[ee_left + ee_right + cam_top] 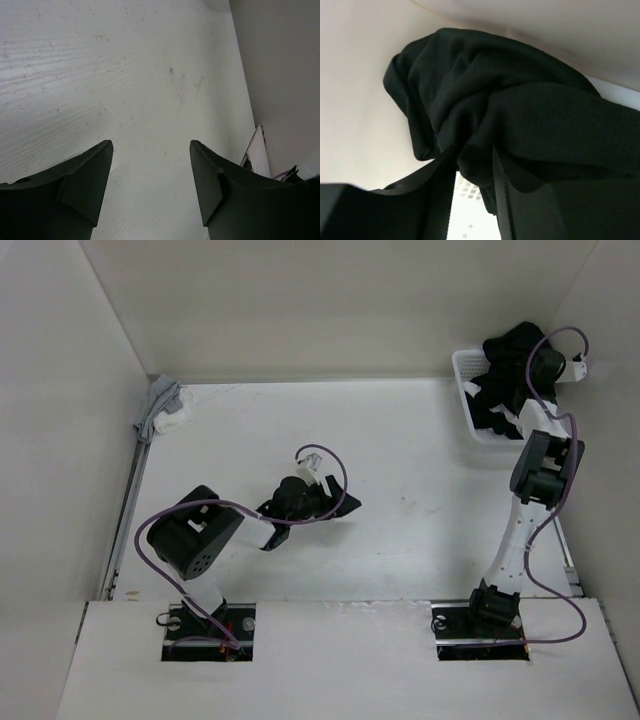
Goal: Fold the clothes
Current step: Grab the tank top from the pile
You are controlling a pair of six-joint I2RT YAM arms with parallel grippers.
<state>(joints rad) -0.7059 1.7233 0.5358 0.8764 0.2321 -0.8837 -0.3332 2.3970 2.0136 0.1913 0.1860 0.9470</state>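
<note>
The top view shows the white basket [463, 368] beneath the right gripper [470, 162], with that arm stretched far forward. The wrist view shows the black garment [520, 100] bunched at its fingertips, a fold between them; whether it is clamped cannot be told. The left gripper [150, 144], its arm folded, hangs released above the table [125, 75].

A robot lab or test cell is shown. A scuffed white table [400, 460] is boxed in on three sides by plain white walls [300, 310], as in a purpose-built enclosure. A left arm [195, 535] and a right arm [515, 530] are bolted into cut-outs at the near edge, and purple cables [346, 485] are looped along them. Black clothes [510, 350] are heaped in a white basket [462, 365] at the far right corner.
</note>
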